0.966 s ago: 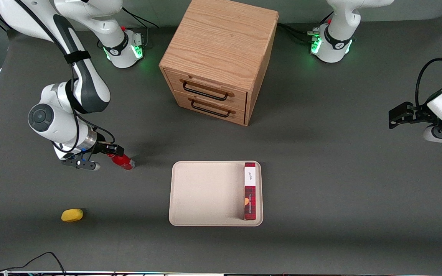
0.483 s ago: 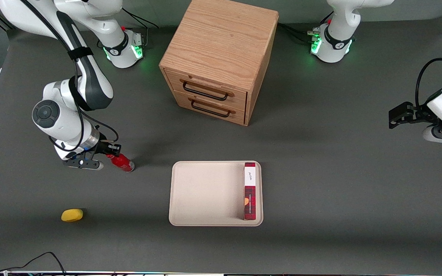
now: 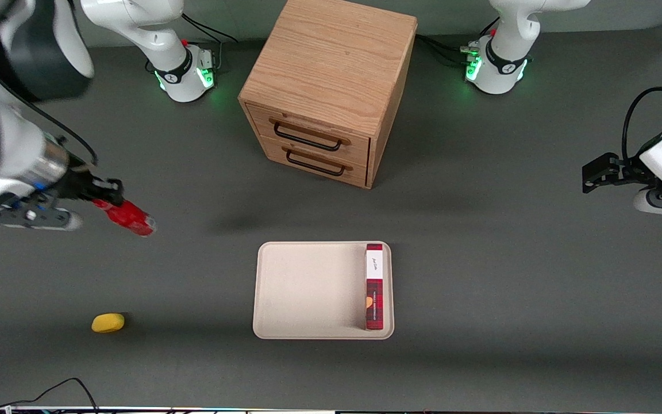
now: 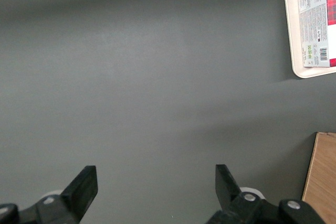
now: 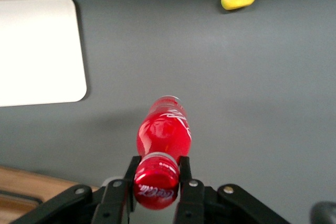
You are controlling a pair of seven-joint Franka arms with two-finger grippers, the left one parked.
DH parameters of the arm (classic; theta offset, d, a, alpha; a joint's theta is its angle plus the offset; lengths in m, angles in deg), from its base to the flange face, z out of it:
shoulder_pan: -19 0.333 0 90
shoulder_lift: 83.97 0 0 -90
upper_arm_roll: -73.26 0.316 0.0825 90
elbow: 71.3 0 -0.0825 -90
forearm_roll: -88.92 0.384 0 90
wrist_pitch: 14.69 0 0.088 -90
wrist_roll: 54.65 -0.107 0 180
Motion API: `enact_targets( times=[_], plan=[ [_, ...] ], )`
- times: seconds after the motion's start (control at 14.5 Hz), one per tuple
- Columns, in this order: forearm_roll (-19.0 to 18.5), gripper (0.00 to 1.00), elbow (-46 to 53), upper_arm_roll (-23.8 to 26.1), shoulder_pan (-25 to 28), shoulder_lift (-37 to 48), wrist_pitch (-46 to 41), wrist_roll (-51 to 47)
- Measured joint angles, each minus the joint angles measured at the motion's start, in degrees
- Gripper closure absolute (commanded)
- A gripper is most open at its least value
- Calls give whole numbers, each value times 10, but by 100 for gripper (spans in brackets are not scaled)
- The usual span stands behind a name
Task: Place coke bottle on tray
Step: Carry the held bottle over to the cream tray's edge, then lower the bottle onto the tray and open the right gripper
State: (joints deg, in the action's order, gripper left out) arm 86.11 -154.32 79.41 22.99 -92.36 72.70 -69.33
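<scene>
My right gripper (image 3: 104, 195) is shut on the red coke bottle (image 3: 127, 217) just under its red cap and holds it in the air, high above the table, toward the working arm's end. In the right wrist view the black fingers (image 5: 184, 167) press both sides of the bottle (image 5: 164, 129) below the cap, and its clear base points down at the table. The beige tray (image 3: 308, 287) lies flat near the table's middle, well off sideways from the bottle; two rounded corners of it show in the right wrist view (image 5: 42, 51).
A flat red plaid box (image 3: 374, 287) lies in the tray along its edge toward the parked arm. A wooden two-drawer cabinet (image 3: 328, 86) stands farther from the front camera than the tray. A small yellow oval object (image 3: 107, 322) lies nearer the camera than the bottle.
My right gripper has risen fast with the coke bottle in it, lifting it off the table almost straight up. The tray, box and yellow object have not moved.
</scene>
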Motion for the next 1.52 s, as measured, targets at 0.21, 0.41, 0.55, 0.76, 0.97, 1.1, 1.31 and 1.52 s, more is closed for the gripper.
enact_targets(
  times=[0.21, 0.41, 0.55, 0.76, 0.97, 1.1, 1.31, 1.52],
  plan=[
    [0, 100, 154, 34, 20, -74, -84, -48],
    [0, 100, 246, 70, 54, -185, -60, -170],
    [-1, 100, 272, 71, 82, -247, 0, -243],
    [-15, 100, 285, 71, 102, -308, 80, -319],
    [-52, 100, 286, 72, 113, -365, 155, -380],
    [-69, 100, 288, 72, 119, -399, 194, -411],
    [-86, 100, 292, 72, 124, -434, 238, -437],
    [-112, 100, 293, 72, 124, -455, 265, -459]
  ],
)
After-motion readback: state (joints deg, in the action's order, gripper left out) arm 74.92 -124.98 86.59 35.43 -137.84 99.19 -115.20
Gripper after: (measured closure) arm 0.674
